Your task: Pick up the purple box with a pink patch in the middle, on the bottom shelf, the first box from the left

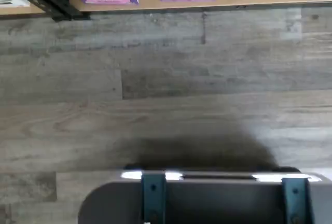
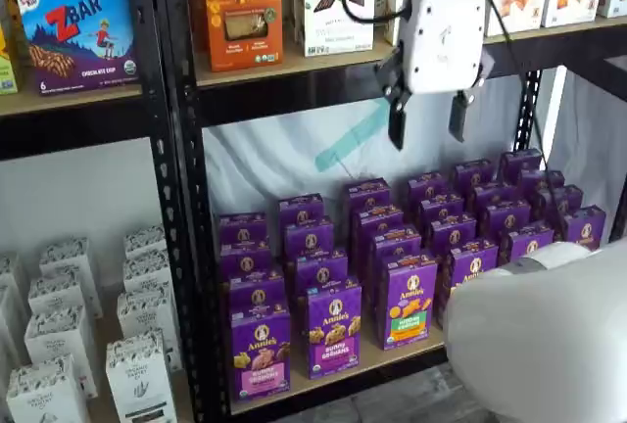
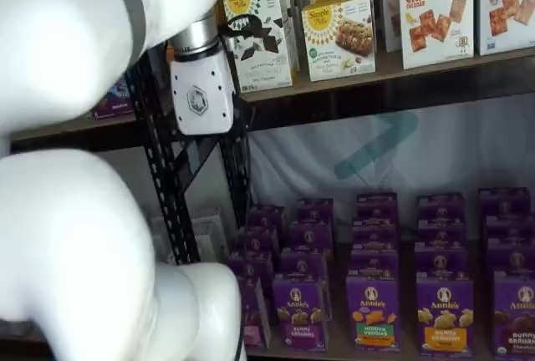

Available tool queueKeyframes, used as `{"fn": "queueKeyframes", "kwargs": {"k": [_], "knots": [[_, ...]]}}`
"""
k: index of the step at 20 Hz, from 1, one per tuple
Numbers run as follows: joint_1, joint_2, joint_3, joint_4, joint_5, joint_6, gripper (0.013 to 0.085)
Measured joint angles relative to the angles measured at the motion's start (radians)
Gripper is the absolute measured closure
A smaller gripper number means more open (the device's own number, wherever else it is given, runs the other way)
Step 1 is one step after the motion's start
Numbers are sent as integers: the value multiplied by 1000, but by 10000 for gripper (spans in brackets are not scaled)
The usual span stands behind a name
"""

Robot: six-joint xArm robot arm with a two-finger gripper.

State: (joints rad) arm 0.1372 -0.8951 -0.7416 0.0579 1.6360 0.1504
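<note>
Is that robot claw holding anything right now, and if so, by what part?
Nothing is held. The gripper hangs open and empty in front of the upper shelf, well above the purple box on the bottom shelf.

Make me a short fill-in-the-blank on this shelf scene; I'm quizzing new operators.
1. The gripper hangs above the purple cartons with its fingers ____.
2. The purple box with the pink band stands at the front of the ____ shelf.
3. The carton right beside it has a ____ band.

Missing words: open; bottom; purple
</note>
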Motion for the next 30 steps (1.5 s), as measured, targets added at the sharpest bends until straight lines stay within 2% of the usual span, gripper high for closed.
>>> {"fn": "queueKeyframes", "kwargs": {"k": [7,11,14,19,21,23,30], "knots": [[41,38,122,-5,-152,33,130],[74,88,169,-26,-216,67,130],[91,122,239,-11,-330,77,130],[128,193,309,-25,-477,113,130],[139,224,337,-15,-542,118,130],[154,268,349,-11,-585,129,130],[210,423,368,-48,-731,202,130]]}}
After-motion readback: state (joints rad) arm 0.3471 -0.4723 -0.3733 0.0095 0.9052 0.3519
